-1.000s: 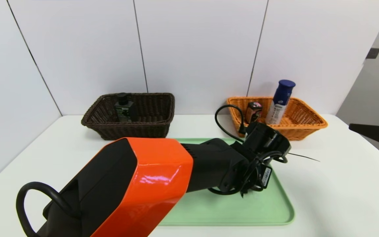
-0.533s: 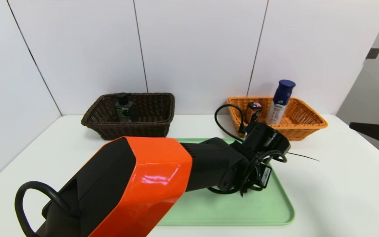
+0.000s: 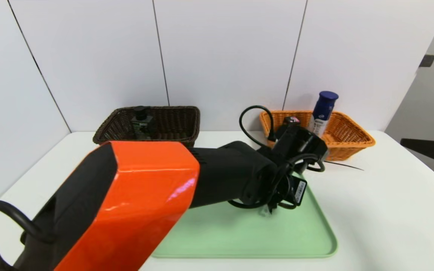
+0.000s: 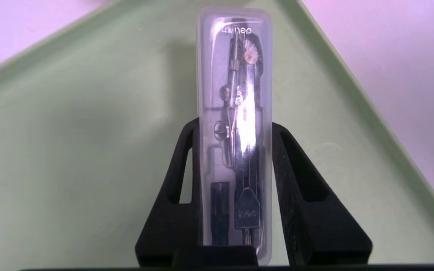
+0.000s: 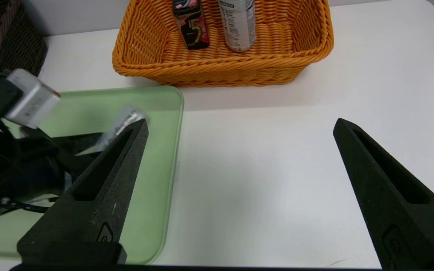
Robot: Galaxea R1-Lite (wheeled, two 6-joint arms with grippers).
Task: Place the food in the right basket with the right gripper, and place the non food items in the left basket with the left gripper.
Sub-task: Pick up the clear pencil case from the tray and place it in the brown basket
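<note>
The flat clear case (image 4: 236,169) is being clamped between the fingers (image 4: 285,158) of the left gripper (image 4: 236,126), one along each long side; a compass and small parts are being shown inside it; the case is being held over the green tray (image 3: 247,237), near one of its corners; the tray is being supported by the white worktop (image 3: 382,226). The right gripper (image 5: 241,120) is being held idle over the worktop, beside the tray, its fingers being kept wide apart with bare worktop showing between them. Farther out, the black square bottle (image 3: 142,126) is being held upright in the dark brown basket (image 3: 106,137); the small dark box (image 5: 191,26) and the white bottle with the blue cap (image 3: 322,113) are being contained side by side in the orange basket (image 3: 352,144).
</note>
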